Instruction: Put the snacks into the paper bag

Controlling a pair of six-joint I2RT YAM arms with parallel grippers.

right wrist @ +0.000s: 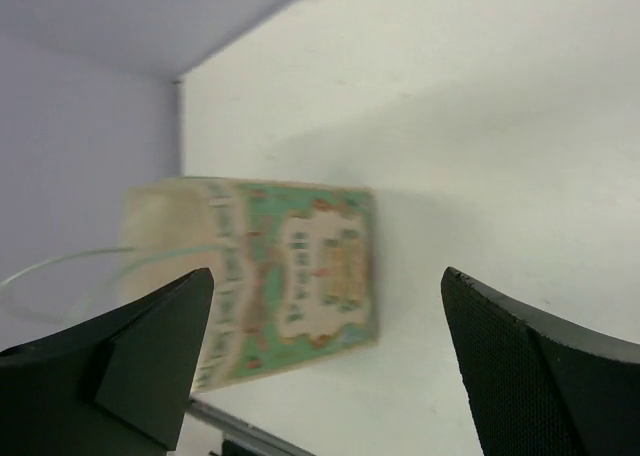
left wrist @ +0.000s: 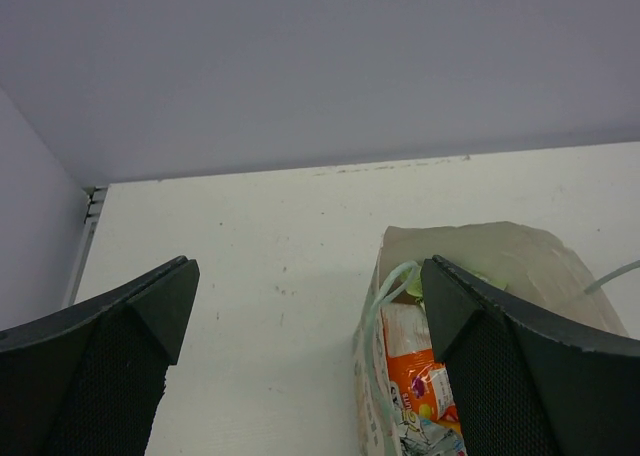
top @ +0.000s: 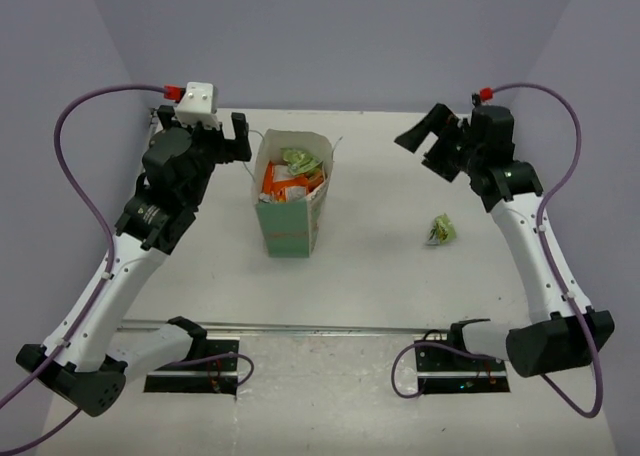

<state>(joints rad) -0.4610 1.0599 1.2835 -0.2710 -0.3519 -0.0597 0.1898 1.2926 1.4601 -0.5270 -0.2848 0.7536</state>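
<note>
White matte table top (top: 380, 226), flecked with small dark marks. Plain pale lavender rear wall (top: 330, 36), left wall (top: 40, 36) and right wall (top: 610, 36) close it on three sides. A thin metal strip (top: 320, 328) crosses the table top near its front edge. Lighting even, shadows soft

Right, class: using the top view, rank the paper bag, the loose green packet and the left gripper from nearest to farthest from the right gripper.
1. loose green packet, on the table close by the right gripper.
2. paper bag, mid-table, further left.
3. left gripper, beyond the bag's far side.
</note>
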